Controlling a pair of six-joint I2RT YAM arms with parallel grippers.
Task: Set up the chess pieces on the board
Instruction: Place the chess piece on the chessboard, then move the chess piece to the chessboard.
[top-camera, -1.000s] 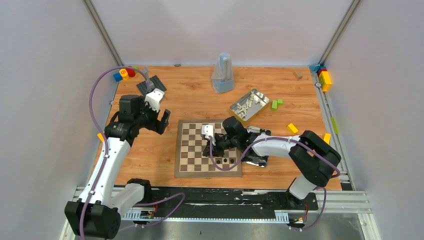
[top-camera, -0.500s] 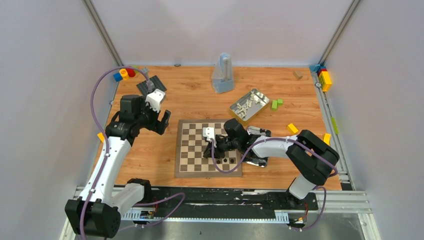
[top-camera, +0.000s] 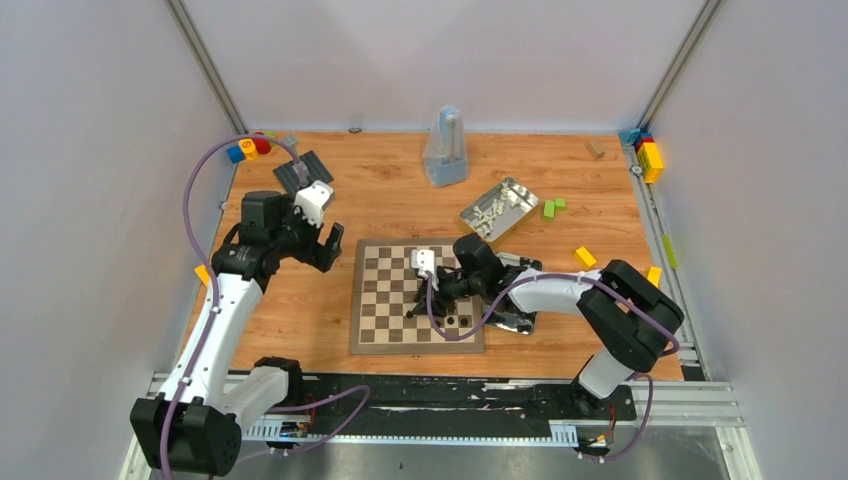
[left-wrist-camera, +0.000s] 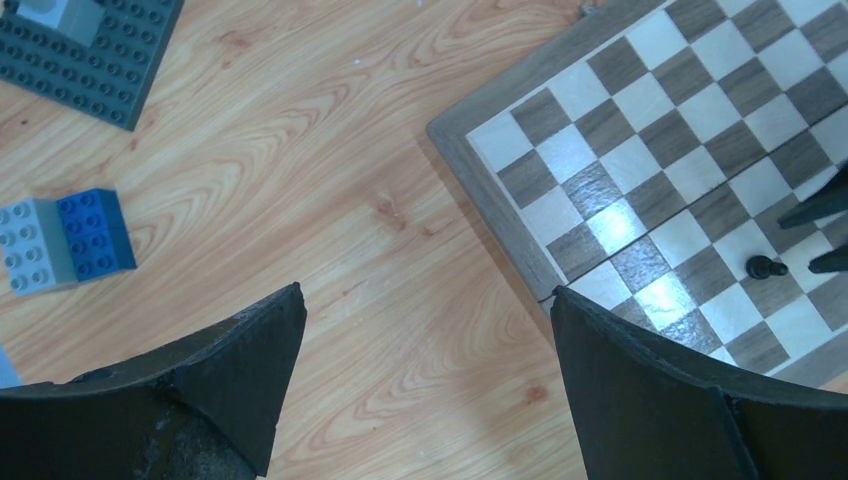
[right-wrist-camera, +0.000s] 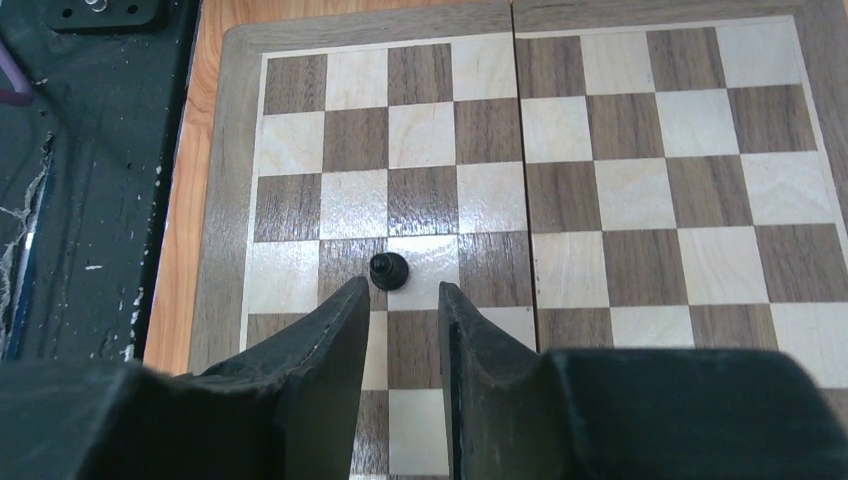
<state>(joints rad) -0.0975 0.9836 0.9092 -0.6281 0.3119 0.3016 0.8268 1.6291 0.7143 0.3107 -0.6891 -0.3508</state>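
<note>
If withdrawn carelessly, could topple black pawn (right-wrist-camera: 388, 270) just beyond slightly parted right jaws, with left jaws wide apart.

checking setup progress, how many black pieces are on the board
4. One black pawn just ahead of the right gripper; three more pieces side by side in the board's second-nearest row, right end. The arm may hide others.

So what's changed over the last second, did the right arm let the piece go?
Yes. The right gripper, shut a second ago, has parted its jaws and shifted slightly right, leaving a black pawn standing free on the board just ahead of them. The left gripper stayed wide open beside the board; nothing else moved.
</note>
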